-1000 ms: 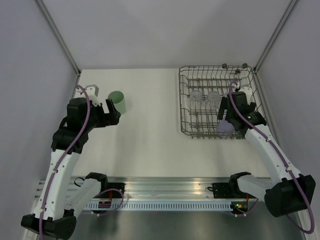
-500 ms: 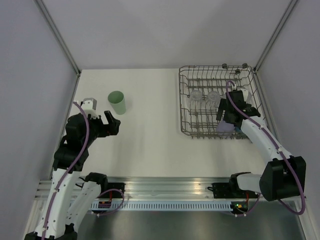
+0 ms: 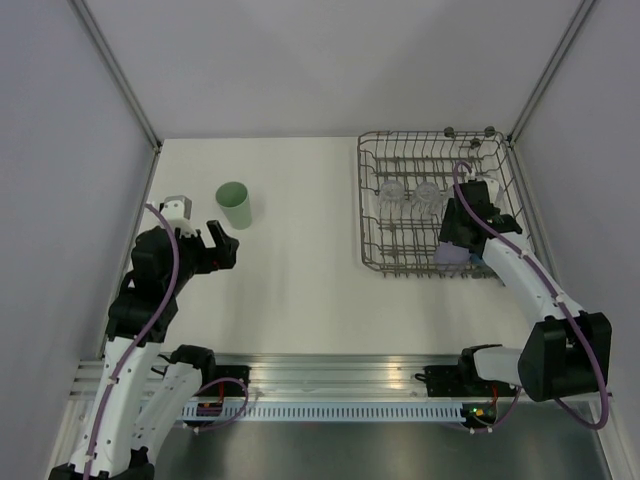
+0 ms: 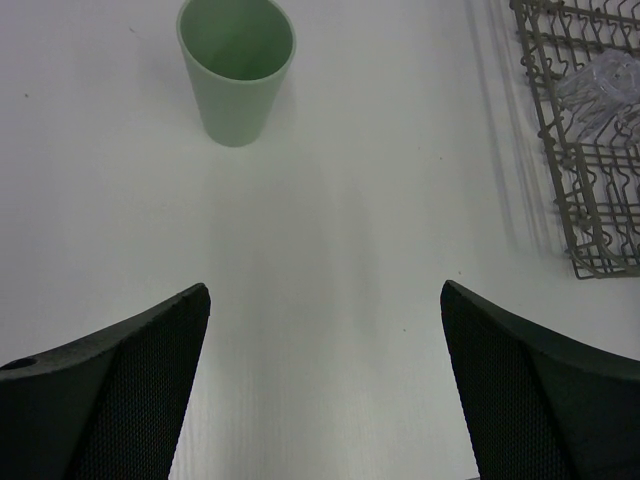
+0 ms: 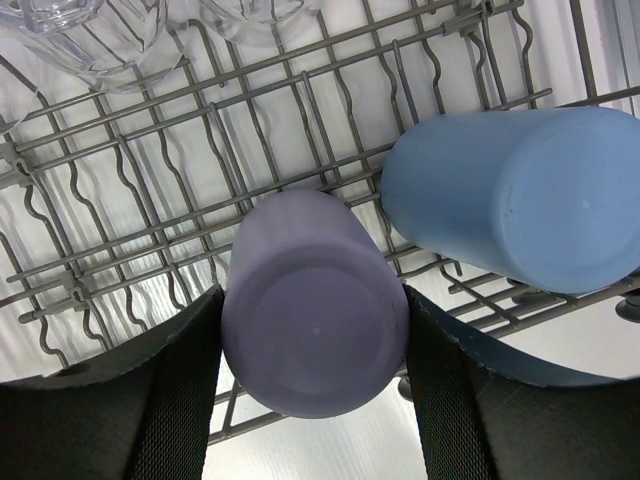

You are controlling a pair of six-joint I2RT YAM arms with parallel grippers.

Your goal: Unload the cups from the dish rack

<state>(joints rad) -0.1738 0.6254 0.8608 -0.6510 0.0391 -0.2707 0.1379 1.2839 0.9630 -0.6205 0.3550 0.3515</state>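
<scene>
The grey wire dish rack (image 3: 375, 200) (image 5: 130, 150) stands at the table's right. Inside it my right gripper (image 5: 315, 350) (image 3: 452, 243) is shut on the lavender cup (image 5: 315, 300) (image 3: 449, 253), which lies upside down with a finger pressing each side. A blue cup (image 5: 520, 190) lies beside it in the rack. Two clear cups (image 3: 410, 192) (image 5: 90, 35) sit farther back in the rack. A mint green cup (image 3: 234, 204) (image 4: 236, 66) stands upright on the table at the left. My left gripper (image 4: 325, 300) (image 3: 222, 245) hovers open just in front of it, holding nothing.
White walls and metal frame posts (image 3: 115, 70) close in the table at the left, back and right. The arm bases sit on a rail (image 3: 330, 395) along the near edge. The rack's corner (image 4: 600, 180) shows at the right of the left wrist view.
My right gripper has closed from wide open onto the lavender cup. The left arm has moved only slightly and is still moving slowly.
</scene>
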